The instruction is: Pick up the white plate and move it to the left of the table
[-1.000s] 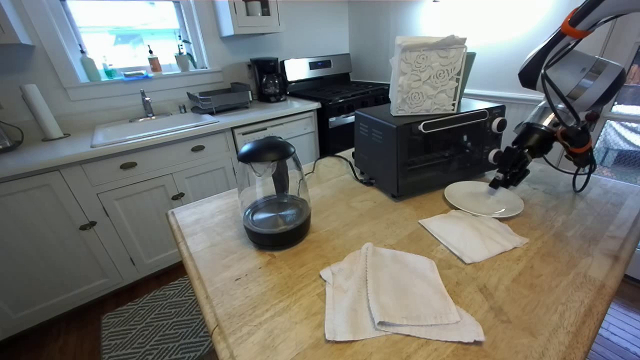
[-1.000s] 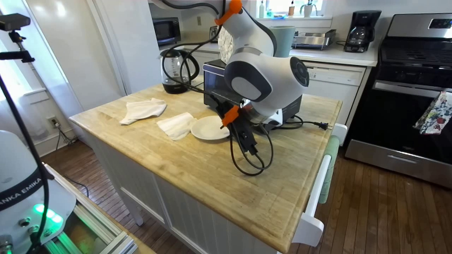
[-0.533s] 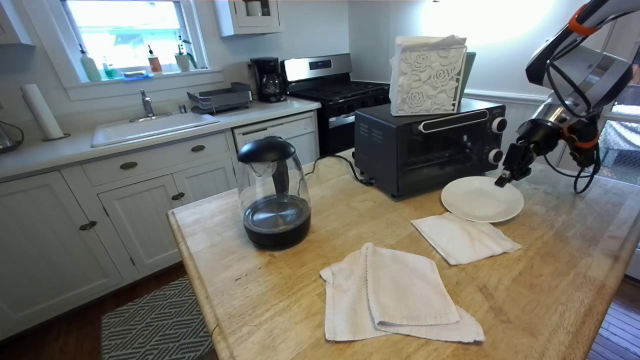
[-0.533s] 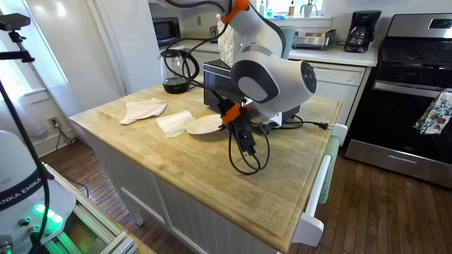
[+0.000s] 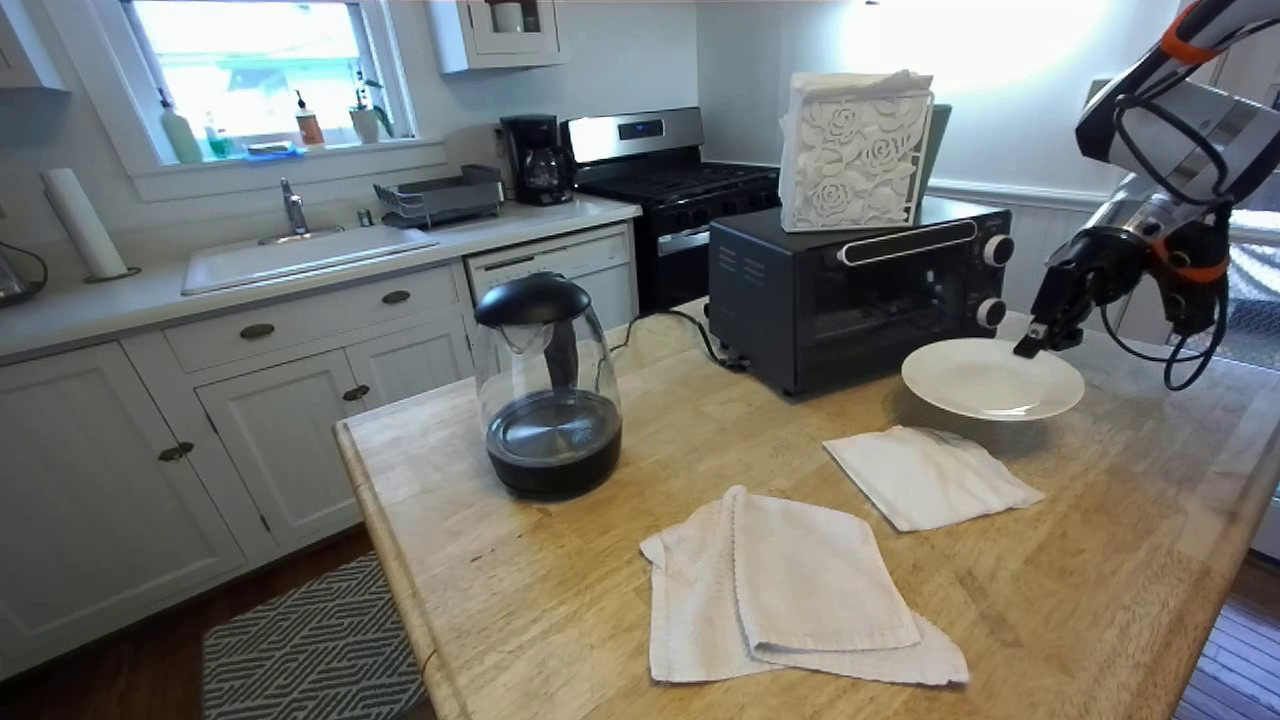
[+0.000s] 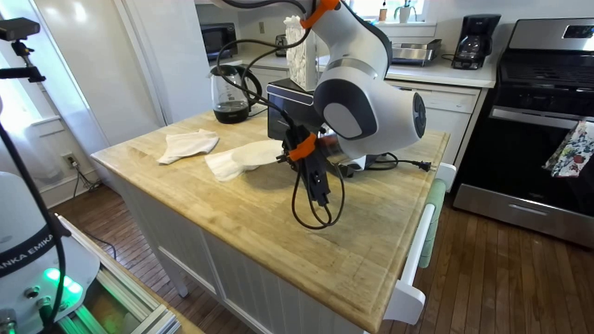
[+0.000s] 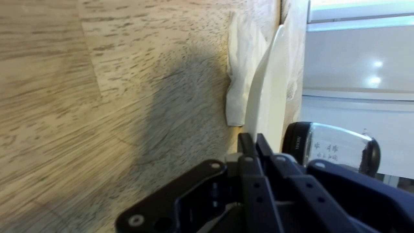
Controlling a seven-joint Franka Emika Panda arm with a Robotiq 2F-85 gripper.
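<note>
The round white plate [image 5: 975,380] is off the wooden table [image 5: 620,560], with a shadow on the wood below it. It also shows in an exterior view [image 6: 255,154], overlapping the napkin from that angle. My gripper [image 5: 1030,346] is shut on the plate's rim on the robot's side. In the wrist view the plate [image 7: 270,87] is seen nearly edge-on. It runs in between the two fingertips of the gripper [image 7: 255,139], which are close together with the rim between them. The plate looks roughly level in an exterior view.
A square white napkin [image 5: 930,480] lies below and in front of the plate. A folded off-white cloth [image 5: 800,590] lies nearer that camera. A glass carafe [image 5: 550,430] stands at the far side. A black toaster oven [image 5: 860,300] carrying a napkin holder [image 5: 858,155] stands close beside the plate.
The plate has risen from the table with the gripper holding its rim. The gripper has moved up and away from the napkin's camera side. The napkin has shifted slightly.
</note>
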